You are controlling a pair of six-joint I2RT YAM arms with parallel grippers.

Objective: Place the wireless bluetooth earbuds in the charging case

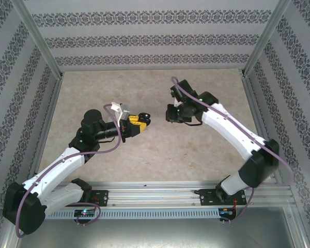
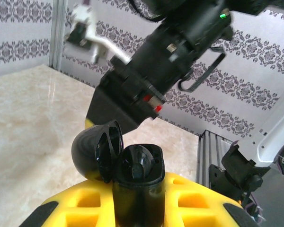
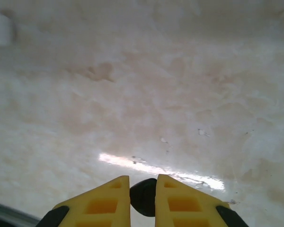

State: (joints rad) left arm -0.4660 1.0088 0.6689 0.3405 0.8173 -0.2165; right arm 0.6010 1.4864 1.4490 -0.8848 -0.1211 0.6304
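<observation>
Left pincer [image 1: 138, 123] clamps the charging case [image 2: 136, 189], lid [image 2: 97, 150] hinged open to one side, held off the counter [image 1: 144, 88]. Right pincer [image 3: 143, 187] pinches a small black earbud [image 3: 143, 198] between its yellow fingertips [image 3: 109, 198], jaws narrow. We see both pincers nose to nose over mid-counter, near but apart. We can't read the case's dark interior.

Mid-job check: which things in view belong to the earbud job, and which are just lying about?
Job in hand:
- charging case, lid open, clamped in the left fingers
- small black earbud, as far as it shows, pinched between the right fingers

Just there:
- marble table
- patterned walls
- metal base rail
</observation>
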